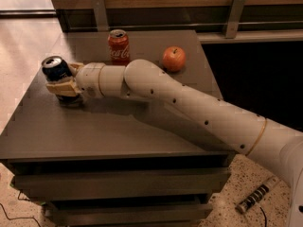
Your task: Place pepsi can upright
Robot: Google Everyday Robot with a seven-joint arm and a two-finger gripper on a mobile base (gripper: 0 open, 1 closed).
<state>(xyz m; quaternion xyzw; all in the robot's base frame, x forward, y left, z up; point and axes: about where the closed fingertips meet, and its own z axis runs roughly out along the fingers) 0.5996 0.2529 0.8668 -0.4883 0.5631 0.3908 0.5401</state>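
Note:
The pepsi can [55,69] is dark blue with a silver top. It stands nearly upright, tilted slightly, at the left side of the dark grey table [113,126]. My gripper [65,83] is opening around the pepsi can, its tan fingers [60,87] wrapped around the can's lower half. The can's bottom is hidden behind the fingers, so I cannot tell whether it touches the table. My white arm reaches in from the lower right across the table.
A red Coca-Cola can [118,46] stands upright at the back of the table. A red apple [173,58] lies to its right. A wooden wall with metal brackets runs behind. A dark cylindrical object [254,200] lies on the floor at lower right.

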